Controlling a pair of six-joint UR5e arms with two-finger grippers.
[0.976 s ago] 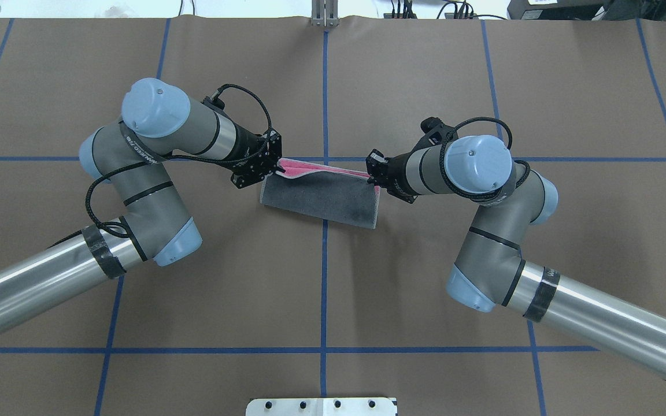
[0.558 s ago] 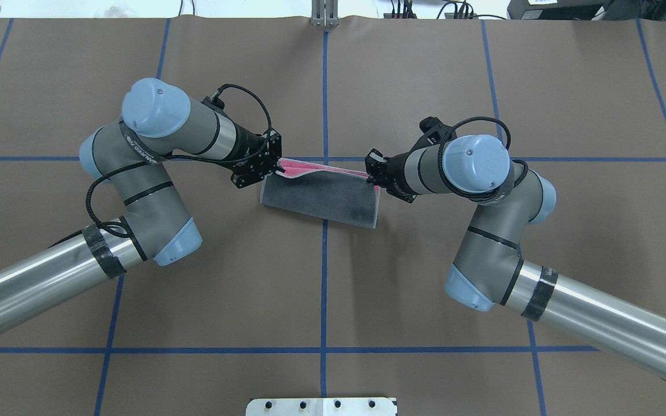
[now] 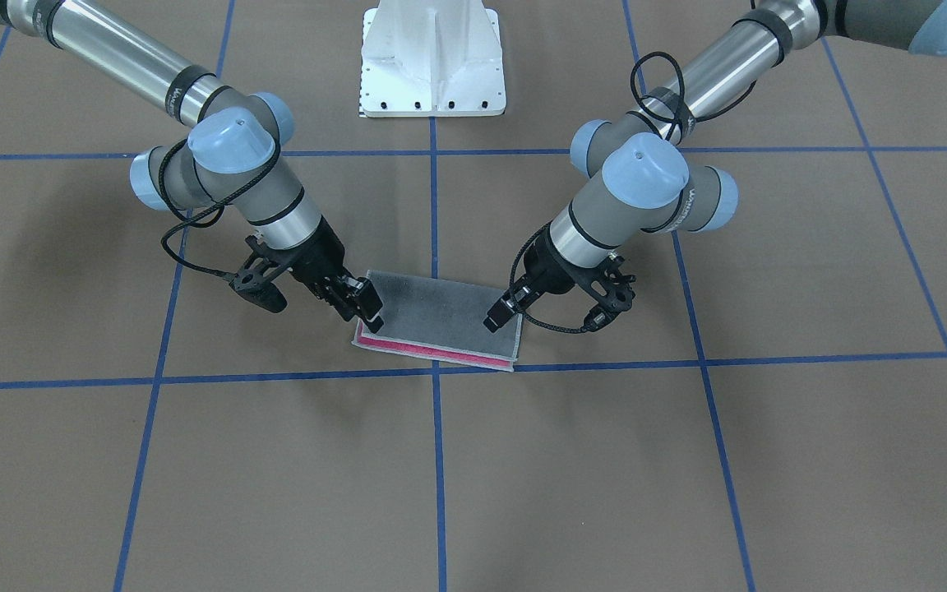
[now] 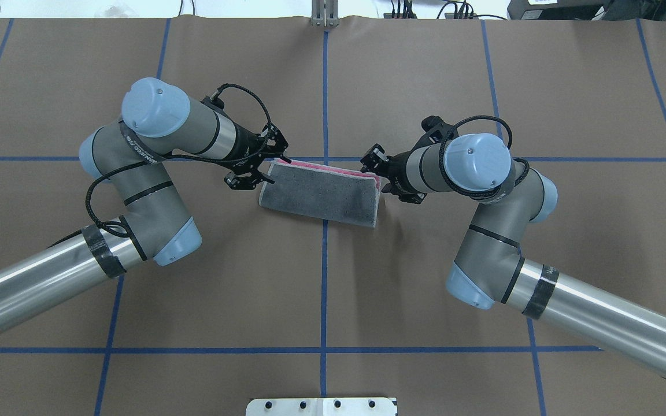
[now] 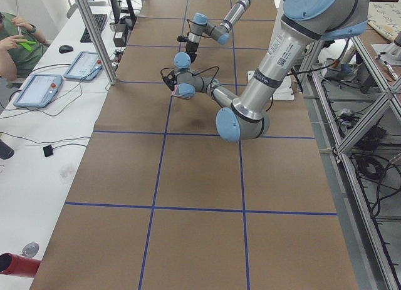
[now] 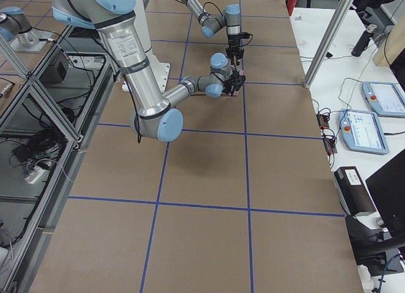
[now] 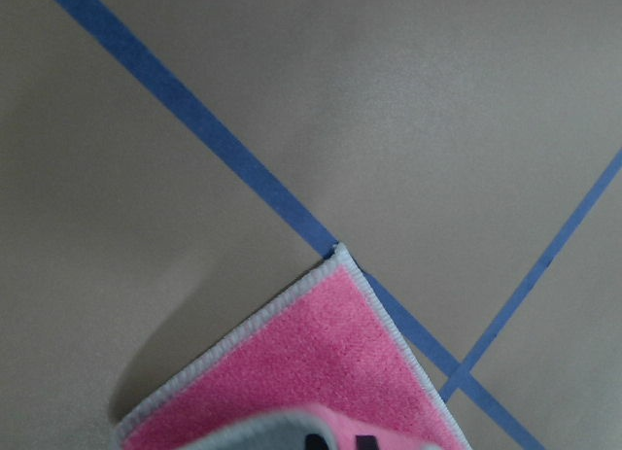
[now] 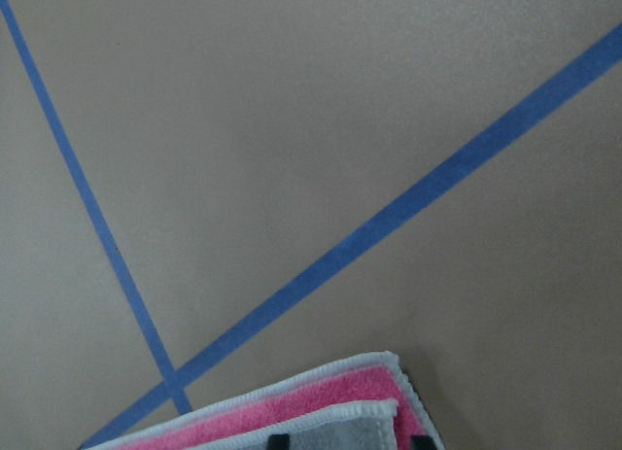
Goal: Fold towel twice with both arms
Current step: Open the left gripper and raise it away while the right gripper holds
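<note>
The towel (image 4: 318,193) lies folded once at the table's middle, dark grey face up, with a narrow pink strip along its far edge (image 3: 441,352). My left gripper (image 4: 272,169) is open at the towel's far left corner, low over it. My right gripper (image 4: 374,170) is open at the far right corner. In the front view the left gripper (image 3: 500,314) and right gripper (image 3: 362,308) stand over the two ends. The left wrist view shows the pink corner (image 7: 330,372). The right wrist view shows the pink and grey layers (image 8: 321,401) between my fingertips.
The white pedestal base (image 3: 432,57) stands at the robot's side of the table (image 4: 321,406). Blue tape lines (image 4: 324,86) grid the brown table cover. A side desk with tablets (image 5: 37,86) and an operator runs along the far edge.
Both grippers have opened and let go of the towel's upper layer. That layer has dropped flat, and the pink strip now shows narrower.
</note>
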